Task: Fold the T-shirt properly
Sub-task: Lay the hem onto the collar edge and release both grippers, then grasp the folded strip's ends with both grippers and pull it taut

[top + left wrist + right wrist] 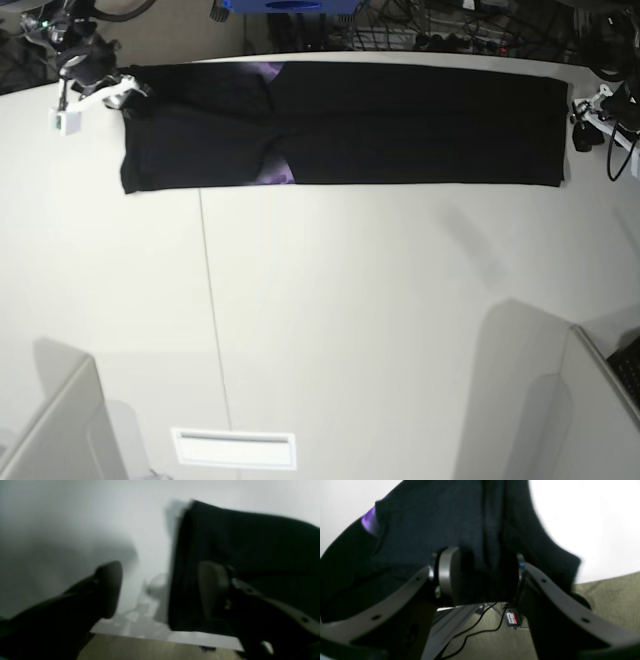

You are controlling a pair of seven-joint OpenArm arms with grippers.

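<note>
The T-shirt (400, 125) lies along the far side of the white table (350, 330) as a long black strip, with a little purple print (275, 175) showing near its middle. At the strip's left end in the base view is my right gripper (125, 92). In the right wrist view that gripper (483, 576) is open, with black cloth (432, 525) lying between and behind its fingers. My left gripper (585, 120) is at the strip's right end. In the left wrist view it (162, 590) stands open, one finger over the shirt's edge (250, 542) and the other over bare table.
Cables and equipment (430, 30) crowd the far table edge. Past that edge the right wrist view shows olive carpet (607, 600) with black cables (475, 627). A white slot plate (233, 448) sits near the front edge. Grey partitions (60, 420) rise at the front corners.
</note>
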